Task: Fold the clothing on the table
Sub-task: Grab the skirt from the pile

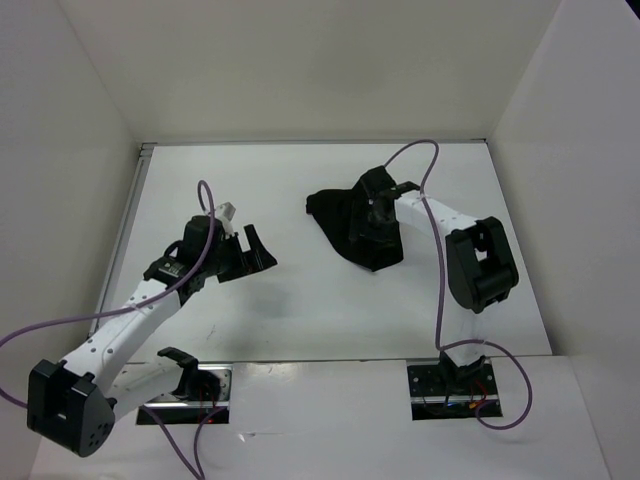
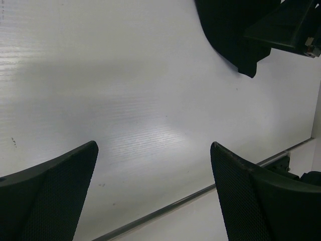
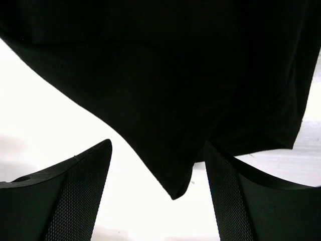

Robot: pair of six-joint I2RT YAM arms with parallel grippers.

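The black clothing (image 1: 335, 215) lies crumpled on the white table (image 1: 300, 310), right of centre. My right gripper (image 1: 373, 228) hovers over the clothing's right part, pointing down, and is open. In the right wrist view the clothing (image 3: 175, 75) fills the upper frame. One pointed corner of it reaches down between the spread fingers (image 3: 75, 196) of the right gripper (image 3: 158, 145), touching neither. My left gripper (image 1: 260, 250) stands open over bare table, a little left of the clothing. In its own view the left gripper (image 2: 153, 145) holds nothing, and the clothing (image 2: 225, 30) shows at the top right.
White walls enclose the table on the left, back and right. A thin metal edge strip (image 2: 200, 193) runs along the near table edge. The right arm's purple cable (image 1: 420, 165) loops above the clothing. Both arm bases (image 1: 450, 385) sit at the near edge.
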